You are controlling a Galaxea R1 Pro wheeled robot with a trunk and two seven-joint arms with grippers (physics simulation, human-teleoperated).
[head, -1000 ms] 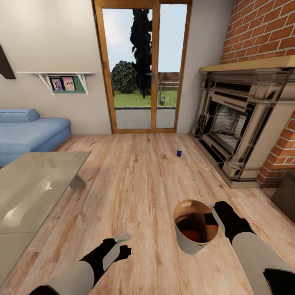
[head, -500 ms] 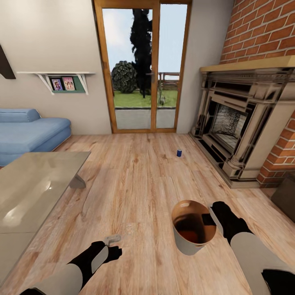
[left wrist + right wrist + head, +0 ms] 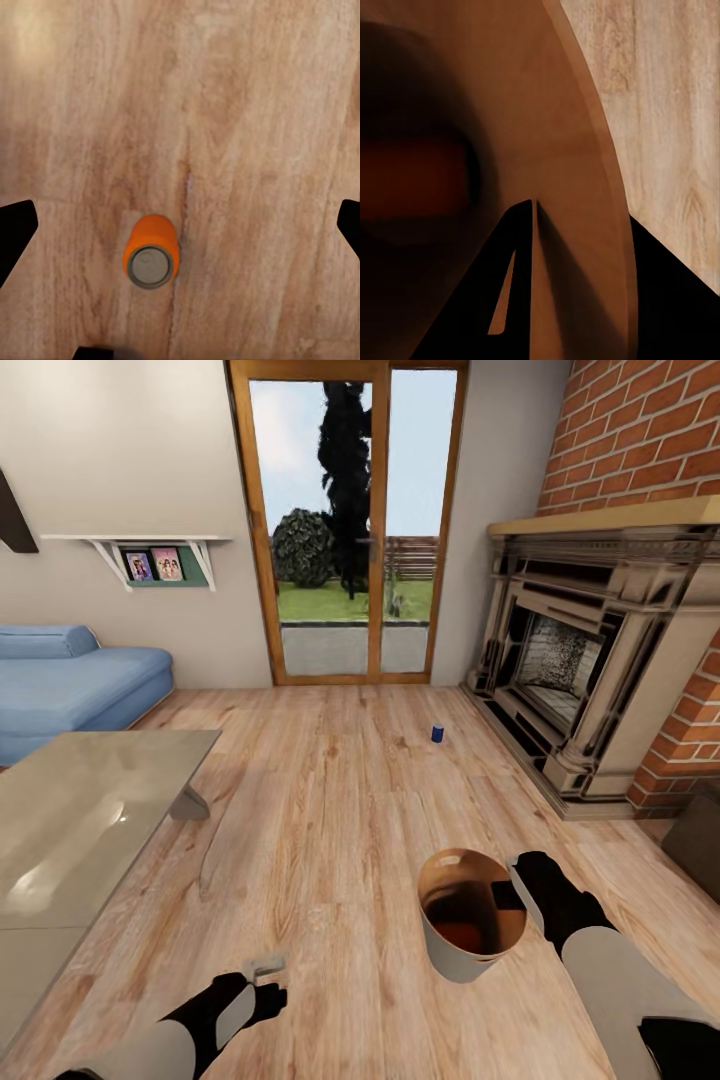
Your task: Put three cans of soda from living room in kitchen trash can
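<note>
Left wrist view is looking straight down on an orange soda can point(image 3: 152, 250), a small smooth cylinder with a dull grey circular top, standing upright on the light wood floor point(image 3: 247, 112); the two black fingertips point(image 3: 15, 232) of the left gripper point(image 3: 180, 229) are sitting wide apart at either edge of the frame, open and touching nothing, with the can lying between them but nearer one side. Head view is showing the left gripper point(image 3: 262, 970) hanging low over the floor point(image 3: 330, 800) at the near left, and a dark blue soda can point(image 3: 437, 733) standing upright well ahead, alone on the planks near the fireplace hearth. The trash can point(image 3: 470, 915) is sitting just beside the right arm, a round bucket with a brown-copper inner wall, a tan rim and a pale grey outer wall, with an orange-red patch glowing in its dark bottom. The right gripper point(image 3: 520, 885) is pressing against the bin's rim, and in the right wrist view one finger point(image 3: 514, 285) is lying flat inside the curved wall point(image 3: 555, 135), so the gripper is clamping the rim. Around them are spreading grainy wood planks, a glossy glass table point(image 3: 80, 830), a blue sofa point(image 3: 70, 685), a wood-framed glass door point(image 3: 345, 520), and an ornate dark fireplace point(image 3: 590, 660) set in red brick point(image 3: 650, 430).
</note>
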